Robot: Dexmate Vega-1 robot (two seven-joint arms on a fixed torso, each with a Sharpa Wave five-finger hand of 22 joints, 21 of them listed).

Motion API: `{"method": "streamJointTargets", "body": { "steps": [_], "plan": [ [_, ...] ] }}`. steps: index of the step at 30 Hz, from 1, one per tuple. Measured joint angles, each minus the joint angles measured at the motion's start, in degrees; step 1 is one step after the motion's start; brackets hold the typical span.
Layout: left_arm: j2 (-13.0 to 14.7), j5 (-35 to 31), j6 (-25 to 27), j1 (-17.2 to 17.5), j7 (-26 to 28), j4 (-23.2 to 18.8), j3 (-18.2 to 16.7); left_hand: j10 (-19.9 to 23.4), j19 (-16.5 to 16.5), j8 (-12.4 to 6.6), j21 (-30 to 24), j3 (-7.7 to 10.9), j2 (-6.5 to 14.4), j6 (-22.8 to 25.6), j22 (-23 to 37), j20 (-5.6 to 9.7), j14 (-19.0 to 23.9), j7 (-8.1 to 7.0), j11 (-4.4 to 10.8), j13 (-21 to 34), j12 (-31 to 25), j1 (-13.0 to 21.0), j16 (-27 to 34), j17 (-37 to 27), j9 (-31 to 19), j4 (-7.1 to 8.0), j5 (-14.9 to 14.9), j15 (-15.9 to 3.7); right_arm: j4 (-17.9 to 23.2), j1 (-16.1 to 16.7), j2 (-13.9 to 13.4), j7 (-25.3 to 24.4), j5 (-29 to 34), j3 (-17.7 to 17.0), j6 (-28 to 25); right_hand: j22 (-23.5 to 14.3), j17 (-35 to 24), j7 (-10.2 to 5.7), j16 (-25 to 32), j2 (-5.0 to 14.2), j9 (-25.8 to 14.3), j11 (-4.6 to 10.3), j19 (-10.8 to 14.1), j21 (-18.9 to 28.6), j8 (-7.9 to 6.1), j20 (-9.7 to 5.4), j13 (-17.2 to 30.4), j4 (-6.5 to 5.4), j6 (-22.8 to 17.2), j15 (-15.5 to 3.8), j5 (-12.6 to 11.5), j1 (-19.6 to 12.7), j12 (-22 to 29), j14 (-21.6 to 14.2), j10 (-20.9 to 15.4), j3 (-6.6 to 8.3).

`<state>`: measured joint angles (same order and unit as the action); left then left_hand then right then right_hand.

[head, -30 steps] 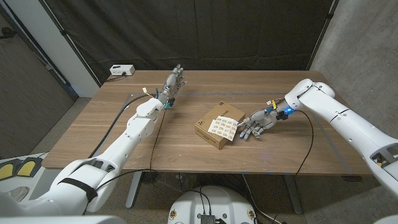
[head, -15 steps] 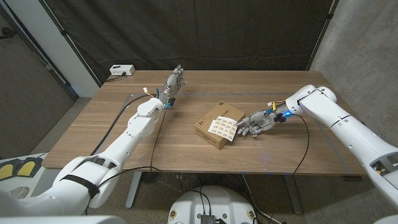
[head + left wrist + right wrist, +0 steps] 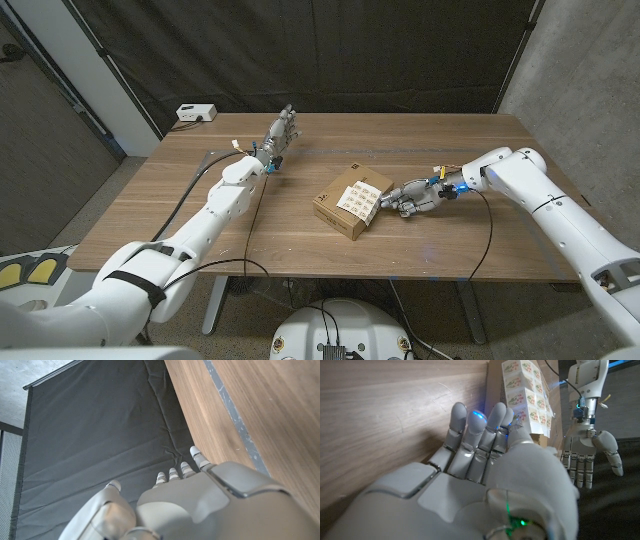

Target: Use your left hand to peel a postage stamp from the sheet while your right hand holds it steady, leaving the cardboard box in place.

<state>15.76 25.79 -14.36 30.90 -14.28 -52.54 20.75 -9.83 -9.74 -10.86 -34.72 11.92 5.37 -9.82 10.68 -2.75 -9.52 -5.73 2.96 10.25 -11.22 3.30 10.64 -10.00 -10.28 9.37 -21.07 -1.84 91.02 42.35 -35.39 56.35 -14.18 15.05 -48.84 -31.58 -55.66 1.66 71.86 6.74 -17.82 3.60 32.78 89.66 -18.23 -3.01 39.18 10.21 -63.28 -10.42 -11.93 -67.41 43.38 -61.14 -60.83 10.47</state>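
The wooden worktop (image 3: 200, 215) carried a cardboard box (image 3: 338, 217) near its middle, with the stamp sheet (image 3: 358, 197) lying on the box's top – its edge hanging out past the side toward the right hand (image 3: 410, 198). That hand's fingers (image 3: 470, 435) reached to the sheet's edge; whether they gripped it I could not tell. The left hand (image 3: 280, 133) stood well apart by the far edge – fingers spread, holding nothing.
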Motion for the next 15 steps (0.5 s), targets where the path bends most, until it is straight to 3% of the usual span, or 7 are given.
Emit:
{"method": "streamJointTargets", "body": {
  "steps": [2,5,7,11,13,14,15],
  "plan": [
    [-0.3,0.1,-0.2,-0.5,-0.2,1.0,0.0,0.0,0.0,0.00,0.0,0.00,0.0,0.0,0.0,0.00,0.0,0.00,0.00,0.0,0.0,0.0,0.0,0.0,0.0,0.00,0.0,0.00,-0.3,0.9,0.9,-1.3,-1.6,-1.6,0.7,0.0,-1.0,-0.13,0.0,-0.39,-0.3,-0.18,0.3,0.0,-0.53,0.22,0.8,-0.31,-0.1,-0.34,0.0,-0.6,0.7,-0.4,-0.2,0.31],
    [-0.6,0.1,-0.6,-1.2,-0.7,2.3,0.2,0.0,0.0,0.00,0.0,0.00,-0.1,0.0,0.0,0.00,0.0,0.00,0.00,0.0,0.0,0.1,0.0,0.0,0.0,0.00,0.0,0.00,-0.5,2.4,2.2,-3.4,-3.4,-4.1,1.7,-0.5,-3.5,-0.31,0.0,-1.27,-1.1,-0.48,1.2,-1.0,-1.25,-0.23,3.1,-1.27,-1.1,-0.60,-2.6,-1.5,2.4,-1.3,-0.5,1.27],
    [-0.8,0.1,-0.8,-1.7,-1.0,3.2,0.3,0.0,0.0,0.00,0.3,0.00,-0.2,0.0,0.0,0.00,0.0,0.00,0.00,0.0,0.0,0.2,0.0,0.0,0.0,0.00,0.0,0.00,-0.5,3.4,3.1,-5.0,-4.6,-5.8,2.4,-1.5,-7.0,-0.16,0.0,-3.31,-2.3,-0.61,1.7,-2.4,-2.20,-0.37,5.3,-2.79,-1.8,-0.77,-7.2,-1.2,3.8,-2.0,-1.1,2.79],
    [-1.1,0.1,-1.3,-2.3,-1.5,4.3,0.4,0.0,0.0,0.00,0.4,0.00,-0.2,0.0,0.0,0.00,0.0,0.00,0.00,0.0,0.0,0.2,0.0,0.0,0.0,0.00,0.0,0.00,-0.5,5.3,5.0,-7.9,-6.9,-8.9,4.2,-2.3,-11.5,-0.12,-0.2,-6.24,-4.3,-0.71,2.4,-3.4,-3.42,-0.28,8.6,-3.11,-2.8,-1.31,-13.8,0.8,5.4,-3.1,-2.0,6.73],
    [-1.4,0.1,-1.5,-2.8,-1.8,5.3,0.5,0.0,0.0,0.00,0.4,0.00,0.0,0.0,0.0,0.00,0.0,0.00,0.00,0.0,0.0,0.4,0.0,0.0,0.0,0.00,0.0,0.00,-0.5,6.0,5.8,-8.8,-7.7,-10.1,5.0,-2.2,-12.9,-0.21,-0.5,-7.22,-5.1,-0.63,2.4,-3.4,-3.93,-0.28,10.3,-3.97,-2.9,-1.66,-16.7,1.7,6.2,-3.5,-2.4,7.60],
    [-1.4,0.1,-1.6,-3.0,-1.9,5.7,0.5,0.0,0.0,0.00,0.4,0.00,0.0,0.0,0.0,0.00,0.0,0.00,0.00,0.0,0.0,0.5,0.0,0.0,0.0,0.00,0.0,0.00,-0.4,6.3,6.1,-9.4,-8.2,-10.6,5.4,-2.0,-13.4,-0.20,-0.5,-7.66,-5.5,-0.69,2.4,-3.4,-4.09,-0.26,11.1,-3.53,-2.9,-1.75,-17.8,2.1,6.5,-3.6,-2.5,8.85],
    [-1.5,0.1,-1.8,-3.3,-2.0,6.2,0.6,0.0,0.0,0.00,0.4,0.00,0.0,0.0,0.0,0.00,0.0,0.00,0.00,0.0,0.0,0.5,0.0,0.0,0.0,0.00,0.0,0.00,-0.4,6.6,6.5,-10.0,-8.7,-11.2,5.9,-1.7,-13.7,0.08,-0.5,-7.97,-5.7,-0.41,2.6,-3.4,-4.10,-0.07,11.6,-3.66,-3.2,-1.78,-18.7,2.4,6.7,-3.9,-2.8,9.04]
  ]
}}
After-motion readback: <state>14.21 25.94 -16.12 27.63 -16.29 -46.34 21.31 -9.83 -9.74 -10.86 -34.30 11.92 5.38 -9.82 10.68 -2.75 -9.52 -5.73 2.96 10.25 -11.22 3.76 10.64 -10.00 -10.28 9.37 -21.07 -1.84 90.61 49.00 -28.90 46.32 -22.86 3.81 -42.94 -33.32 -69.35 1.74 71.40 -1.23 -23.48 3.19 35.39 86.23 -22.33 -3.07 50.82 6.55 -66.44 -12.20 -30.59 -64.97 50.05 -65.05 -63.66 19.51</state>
